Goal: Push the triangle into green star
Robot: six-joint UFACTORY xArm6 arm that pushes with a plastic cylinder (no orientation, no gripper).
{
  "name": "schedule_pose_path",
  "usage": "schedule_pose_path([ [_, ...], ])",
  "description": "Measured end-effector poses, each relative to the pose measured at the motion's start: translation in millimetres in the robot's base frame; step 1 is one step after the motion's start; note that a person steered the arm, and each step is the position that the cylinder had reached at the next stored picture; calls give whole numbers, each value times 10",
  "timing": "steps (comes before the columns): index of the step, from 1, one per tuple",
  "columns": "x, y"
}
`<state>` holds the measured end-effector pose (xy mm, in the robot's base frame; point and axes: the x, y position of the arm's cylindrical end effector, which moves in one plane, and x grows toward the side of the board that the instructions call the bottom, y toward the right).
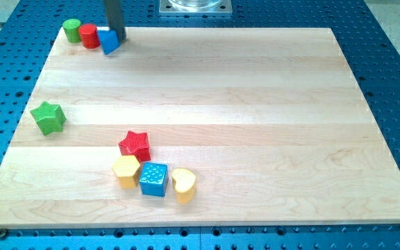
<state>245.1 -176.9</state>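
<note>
Wooden board (255,104), blue perforated table (394,62)

A pale wooden tabletop (255,104), made of joined planks with lengthwise grain, filled most of the view. It rested on a blue perforated metal base (394,62) dotted with regular holes. A grey metal mounting plate (195,7) sat at the view's top edge. Light was even and bright.

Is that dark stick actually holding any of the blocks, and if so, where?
Nothing is held. My tip has no fingers; it only pushes. It stands at the right edge of the blue triangle, at the board's top left, seemingly touching it.
</note>
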Motion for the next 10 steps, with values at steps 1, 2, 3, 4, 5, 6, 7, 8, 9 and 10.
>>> schedule_pose_path([
  [1,646,-38],
  [2,22,160],
  [3,43,-418],
  [4,949,-528],
  [5,739,-376],
  [6,368,-409],
  [7,523,79],
  [8,1123,-88],
  [9,1137,-213],
  [10,1463,-392],
])
